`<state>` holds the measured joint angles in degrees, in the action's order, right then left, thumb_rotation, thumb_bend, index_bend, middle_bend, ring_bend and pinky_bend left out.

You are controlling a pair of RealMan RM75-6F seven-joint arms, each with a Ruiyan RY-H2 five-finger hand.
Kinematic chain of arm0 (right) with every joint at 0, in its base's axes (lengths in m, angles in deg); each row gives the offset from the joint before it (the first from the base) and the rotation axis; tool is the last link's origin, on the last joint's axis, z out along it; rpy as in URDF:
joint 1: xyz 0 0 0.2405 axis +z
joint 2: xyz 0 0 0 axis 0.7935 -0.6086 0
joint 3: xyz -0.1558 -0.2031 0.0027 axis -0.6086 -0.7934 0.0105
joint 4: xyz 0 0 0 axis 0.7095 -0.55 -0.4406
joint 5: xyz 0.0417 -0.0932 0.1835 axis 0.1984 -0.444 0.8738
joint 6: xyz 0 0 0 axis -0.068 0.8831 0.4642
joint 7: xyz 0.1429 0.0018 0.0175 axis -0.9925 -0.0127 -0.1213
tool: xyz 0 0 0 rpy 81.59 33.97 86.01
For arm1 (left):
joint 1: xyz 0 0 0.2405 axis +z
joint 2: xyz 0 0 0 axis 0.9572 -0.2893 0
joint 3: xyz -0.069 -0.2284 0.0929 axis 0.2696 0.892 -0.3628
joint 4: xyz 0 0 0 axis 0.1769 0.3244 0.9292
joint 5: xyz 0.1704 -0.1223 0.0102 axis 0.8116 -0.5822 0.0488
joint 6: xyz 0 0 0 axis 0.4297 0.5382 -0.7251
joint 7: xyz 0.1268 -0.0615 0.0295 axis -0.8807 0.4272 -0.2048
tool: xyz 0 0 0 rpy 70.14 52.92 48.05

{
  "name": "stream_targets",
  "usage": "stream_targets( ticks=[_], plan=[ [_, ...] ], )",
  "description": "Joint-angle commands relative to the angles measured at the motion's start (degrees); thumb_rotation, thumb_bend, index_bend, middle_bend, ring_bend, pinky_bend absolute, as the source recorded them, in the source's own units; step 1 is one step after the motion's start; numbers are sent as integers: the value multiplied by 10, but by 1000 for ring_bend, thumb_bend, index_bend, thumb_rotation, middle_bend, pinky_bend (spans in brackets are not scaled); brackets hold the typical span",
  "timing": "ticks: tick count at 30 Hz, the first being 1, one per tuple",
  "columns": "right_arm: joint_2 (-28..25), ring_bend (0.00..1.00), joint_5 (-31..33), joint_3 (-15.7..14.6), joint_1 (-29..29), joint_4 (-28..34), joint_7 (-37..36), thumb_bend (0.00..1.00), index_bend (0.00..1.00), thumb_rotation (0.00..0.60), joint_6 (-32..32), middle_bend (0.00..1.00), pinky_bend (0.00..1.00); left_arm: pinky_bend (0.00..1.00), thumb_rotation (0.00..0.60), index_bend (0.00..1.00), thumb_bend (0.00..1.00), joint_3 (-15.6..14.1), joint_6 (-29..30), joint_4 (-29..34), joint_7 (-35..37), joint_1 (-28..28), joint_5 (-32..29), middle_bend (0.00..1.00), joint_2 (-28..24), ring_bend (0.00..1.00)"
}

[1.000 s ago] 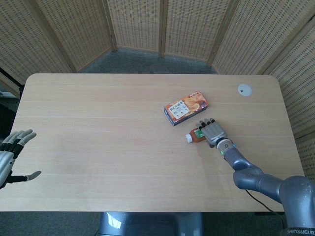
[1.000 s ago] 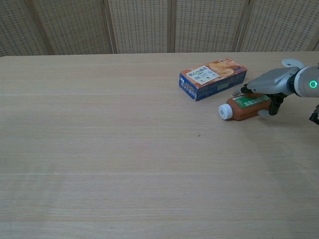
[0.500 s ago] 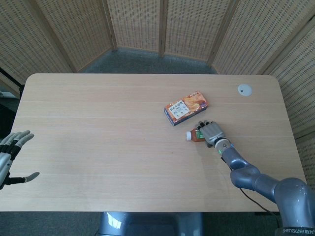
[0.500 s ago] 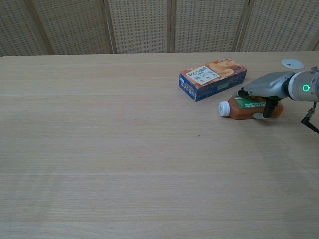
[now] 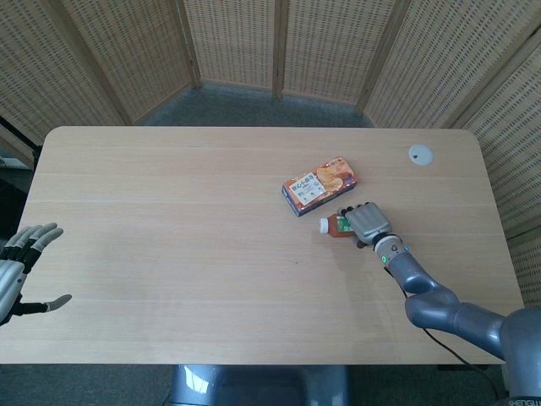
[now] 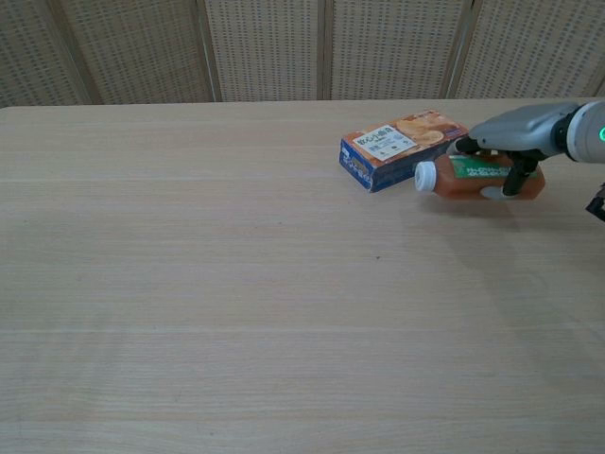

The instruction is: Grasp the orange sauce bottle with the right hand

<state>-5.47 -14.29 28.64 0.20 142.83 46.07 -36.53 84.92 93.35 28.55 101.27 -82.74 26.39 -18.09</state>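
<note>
Right hand [image 6: 506, 151] wraps the orange sauce bottle [image 6: 477, 180]; squeeze evenly, then raise it level, clear of the snack box [image 6: 402, 148]

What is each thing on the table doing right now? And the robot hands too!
orange sauce bottle: on its side, white cap on, pointing left, held by the right hand.
snack box: closed, lying flat beside the bottle.
right hand: fingers wrapped over the bottle.
left hand: open, fingers spread, holding nothing, at the table's edge.
white disc: lying flat near the far corner.
</note>
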Motion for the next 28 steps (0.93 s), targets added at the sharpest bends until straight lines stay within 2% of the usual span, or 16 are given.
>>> stream_targets(
  ticks=[1,9,15,21,28],
  plan=[
    [-52,455,9,30,-10,70,1,563,441,600,50,453,692,0,600,95,0,-1,-1,-2,1,0,-2,0,2,0],
    [-164,469,17,91,-38,213,-12,564,444,600,150,459,692,0,600,96,0,-4,-2,-8,5,3,-2,0,7,0],
    [-225,470,13,128,-62,290,-32,562,448,600,207,460,692,0,600,95,0,-7,0,-17,12,7,-5,0,11,0],
    [-256,471,13,137,-77,321,-29,564,461,600,227,459,692,0,600,96,0,-7,7,-24,21,11,-3,0,12,0],
    [-266,471,17,140,-82,330,-26,562,461,600,229,458,693,0,600,96,0,-7,6,-27,24,10,-1,0,15,0]
  ],
)
